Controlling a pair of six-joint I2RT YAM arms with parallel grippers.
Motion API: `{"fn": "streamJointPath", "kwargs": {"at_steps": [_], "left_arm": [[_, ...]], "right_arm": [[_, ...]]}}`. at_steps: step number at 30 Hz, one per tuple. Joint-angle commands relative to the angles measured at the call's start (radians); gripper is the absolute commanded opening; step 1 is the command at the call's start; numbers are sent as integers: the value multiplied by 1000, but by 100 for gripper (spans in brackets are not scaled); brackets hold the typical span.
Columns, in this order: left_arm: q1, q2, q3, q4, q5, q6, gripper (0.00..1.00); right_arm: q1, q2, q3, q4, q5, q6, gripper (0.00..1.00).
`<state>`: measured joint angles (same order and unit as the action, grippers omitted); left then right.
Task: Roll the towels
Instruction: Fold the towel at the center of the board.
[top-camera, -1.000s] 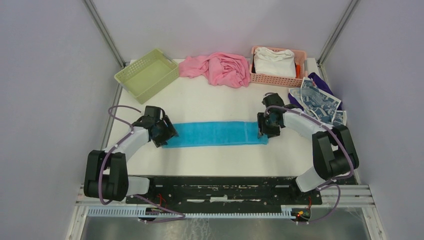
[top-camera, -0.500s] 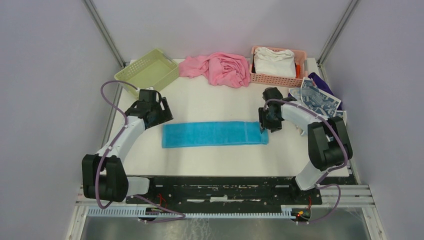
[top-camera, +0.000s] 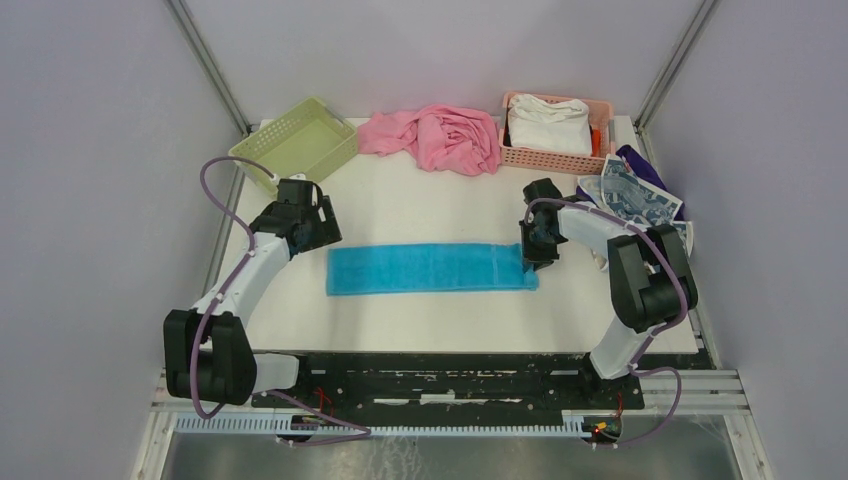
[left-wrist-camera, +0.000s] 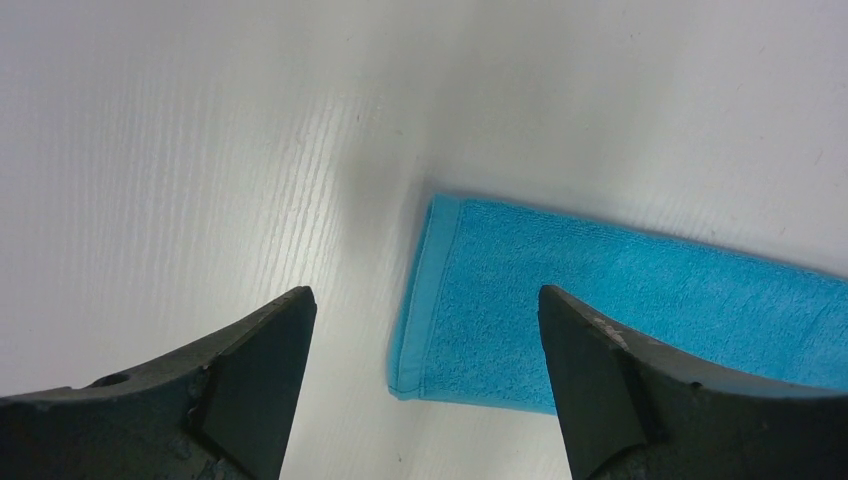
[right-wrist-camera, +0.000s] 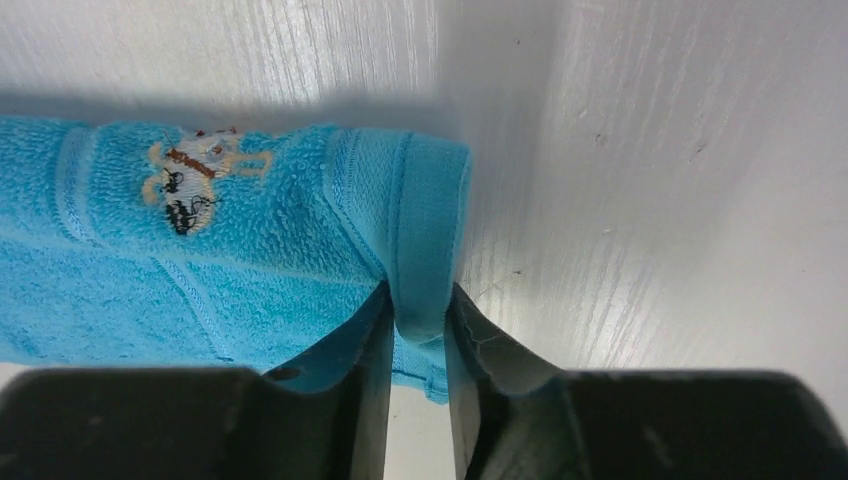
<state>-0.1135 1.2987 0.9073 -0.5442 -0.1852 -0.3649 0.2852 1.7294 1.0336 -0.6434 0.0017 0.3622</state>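
Well, markings: blue towel (top-camera: 430, 268) has a small embroidered figure (right-wrist-camera: 190, 185) near its right end; no lettering can be made out.
Left fingers: left gripper (left-wrist-camera: 422, 296) spread wide, holding nothing, just beside the towel's left end, not touching it.
Towel: long flat strip across mid counter (top-camera: 420, 325); left hem lies flat, right hem folded up.
Right fingers: right gripper (right-wrist-camera: 418, 300) clamped on the folded-up right hem.
Room: counter surface shows along both long sides of the strip.
Around: green basket (top-camera: 295, 148) far left, pink cloth (top-camera: 435, 137), pink basket (top-camera: 555, 160) holding white cloth (top-camera: 547, 122), printed towel (top-camera: 635, 205) at right edge; all apart from the strip.
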Motion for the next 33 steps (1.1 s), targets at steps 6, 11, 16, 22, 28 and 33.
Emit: {"fn": "streamJointPath", "kwargs": {"at_steps": [6,11,16,22,28,33], "left_arm": [[3,-40,2,21,46,53,89],[4,-48,-7,32,125,51,89],[2,-34,-28,53,229,25,89],[-21,29,-38,87,368,-27,89],[-83,94,-88,226,495,-170,87],[-139,171,-108,321,520,-252,83]], "right_arm": [[0,21,-30,-15,18,9,7],[-25,-33,38,-85,241,-6,0],[-135,-70,101,-132,420,44,0],[-185,-107,187,-164,540,68,0],[-138,-107,258,-188,305,-7,0],[-3,-61,324,-245,167,-37,0]]}}
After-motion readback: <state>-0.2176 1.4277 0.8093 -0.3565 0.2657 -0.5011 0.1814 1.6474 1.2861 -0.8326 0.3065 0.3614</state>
